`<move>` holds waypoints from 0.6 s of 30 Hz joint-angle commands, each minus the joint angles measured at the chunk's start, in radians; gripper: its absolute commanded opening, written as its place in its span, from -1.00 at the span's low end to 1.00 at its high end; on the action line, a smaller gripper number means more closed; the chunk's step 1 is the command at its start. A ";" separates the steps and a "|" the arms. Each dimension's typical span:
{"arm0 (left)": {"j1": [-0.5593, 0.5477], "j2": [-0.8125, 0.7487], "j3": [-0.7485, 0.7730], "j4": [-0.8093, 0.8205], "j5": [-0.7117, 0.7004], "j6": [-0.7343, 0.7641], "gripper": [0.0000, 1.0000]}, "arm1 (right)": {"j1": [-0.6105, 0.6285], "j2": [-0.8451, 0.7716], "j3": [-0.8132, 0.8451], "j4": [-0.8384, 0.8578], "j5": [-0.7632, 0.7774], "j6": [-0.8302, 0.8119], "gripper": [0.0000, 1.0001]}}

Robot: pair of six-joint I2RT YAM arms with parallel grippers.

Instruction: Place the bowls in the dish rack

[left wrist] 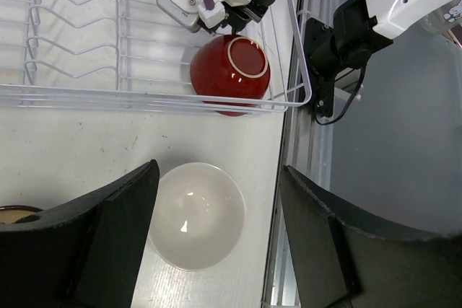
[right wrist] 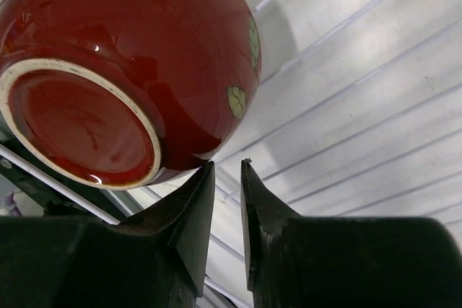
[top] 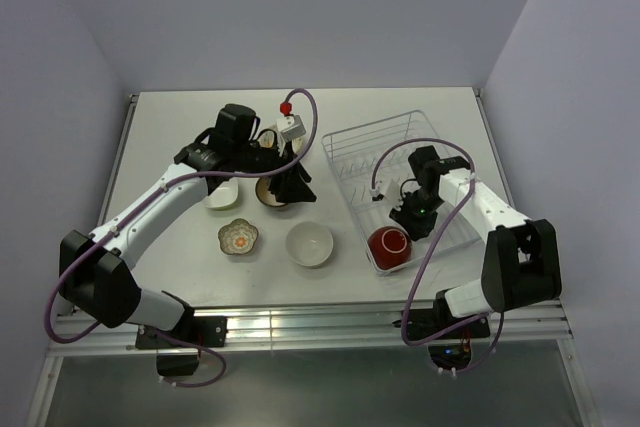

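The white wire dish rack [top: 371, 148] stands on the right. The red bowl [top: 390, 244] lies tipped in its near end, foot showing [right wrist: 79, 128]. My right gripper [top: 410, 222] hangs just behind it, jaws a narrow gap apart and empty [right wrist: 227, 167], its left finger against the bowl's side. My left gripper [top: 298, 190] is wide open and empty [left wrist: 218, 171] above the table, beside the dark brown bowl [top: 268, 193]. A white-inside bowl [top: 310, 244] sits below, between the fingers in the left wrist view [left wrist: 193, 214]. The flower-shaped bowl [top: 238, 237] and white squarish bowl [top: 222, 195] sit left.
Another bowl [top: 268, 137] is mostly hidden behind the left wrist at the back. The table's near edge and metal rail [left wrist: 296, 149] run close to the white bowl and the rack's end. The far part of the rack [left wrist: 79, 27] holds no bowls.
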 commanded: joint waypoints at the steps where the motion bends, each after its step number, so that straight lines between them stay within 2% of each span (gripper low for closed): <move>1: 0.003 -0.005 0.009 0.025 0.009 -0.001 0.48 | 0.000 0.013 0.042 -0.031 -0.058 -0.013 -0.42; 9: 0.002 -0.003 0.006 0.011 0.009 0.007 0.49 | 0.022 0.013 0.024 -0.035 -0.058 -0.030 -0.34; 15: 0.003 -0.010 -0.010 0.006 0.002 0.019 0.51 | 0.022 0.001 0.020 -0.037 -0.057 -0.038 -0.03; 18: 0.002 -0.010 -0.008 -0.009 -0.002 0.036 0.51 | 0.022 -0.002 0.022 -0.029 -0.046 -0.033 0.04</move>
